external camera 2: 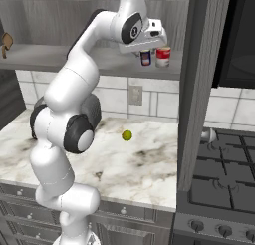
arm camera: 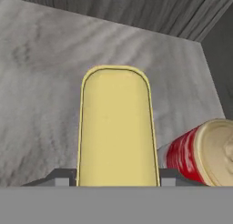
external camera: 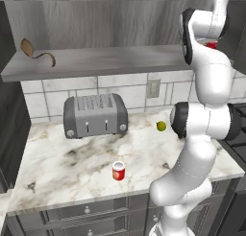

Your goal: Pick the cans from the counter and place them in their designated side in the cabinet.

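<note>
The dark blue can (external camera 2: pixel 145 58) with the yellow top (arm camera: pixel 116 127) stands upright on the cabinet shelf (external camera 2: pixel 99 64) near its right end. My gripper (external camera 2: pixel 145 52) hangs straight over it, one finger close on each side, slightly open. The red can with the white lid (external camera: pixel 118 171) stands on the marble counter (external camera: pixel 72 158) near the front edge, far below the gripper. In the left base view my own arm hides the gripper.
A red can with a white band (external camera 2: pixel 163 56) stands just right of the blue can, almost touching. On the counter are a grey toaster (external camera: pixel 95 115) and a yellow-green ball (external camera: pixel 161 126). A brown curled object (external camera: pixel 36 53) lies at the shelf's left end. A stove (external camera 2: pixel 219 174) sits to the right.
</note>
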You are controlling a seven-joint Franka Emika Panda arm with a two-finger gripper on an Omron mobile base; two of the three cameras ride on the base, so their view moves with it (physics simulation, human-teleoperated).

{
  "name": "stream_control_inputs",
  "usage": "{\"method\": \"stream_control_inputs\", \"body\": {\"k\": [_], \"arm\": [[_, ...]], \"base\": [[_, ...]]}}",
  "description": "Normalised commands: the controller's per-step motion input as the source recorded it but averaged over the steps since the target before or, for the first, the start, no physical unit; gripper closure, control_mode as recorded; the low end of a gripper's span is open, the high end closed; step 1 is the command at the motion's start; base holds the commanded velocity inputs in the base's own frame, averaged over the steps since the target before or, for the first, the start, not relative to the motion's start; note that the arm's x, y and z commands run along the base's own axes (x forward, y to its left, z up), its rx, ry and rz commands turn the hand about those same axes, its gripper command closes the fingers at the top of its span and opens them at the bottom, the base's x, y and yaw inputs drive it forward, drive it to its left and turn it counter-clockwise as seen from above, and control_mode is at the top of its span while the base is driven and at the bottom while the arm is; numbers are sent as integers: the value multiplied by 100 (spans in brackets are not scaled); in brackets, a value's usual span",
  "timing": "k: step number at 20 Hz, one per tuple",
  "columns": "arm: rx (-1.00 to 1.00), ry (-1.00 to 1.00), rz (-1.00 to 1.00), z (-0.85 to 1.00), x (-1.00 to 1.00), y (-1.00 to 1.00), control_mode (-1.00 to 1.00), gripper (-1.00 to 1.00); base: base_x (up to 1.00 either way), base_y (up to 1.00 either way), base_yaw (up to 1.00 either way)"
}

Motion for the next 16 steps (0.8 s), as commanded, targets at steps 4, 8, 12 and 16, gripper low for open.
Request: {"method": "stream_control_inputs", "body": {"k": [4, 8, 12, 16], "arm": [[0, 0, 0, 0, 4, -11, -100, -100], [0, 0, 0, 0, 5, -6, -100, -100], [0, -9, 2, 1, -7, -5, -100, -100], [0, -9, 3, 3, -12, 0, -100, -100]], "base": [[0, 0, 0], [0, 0, 0], [0, 0, 0], [0, 0, 0]]}}
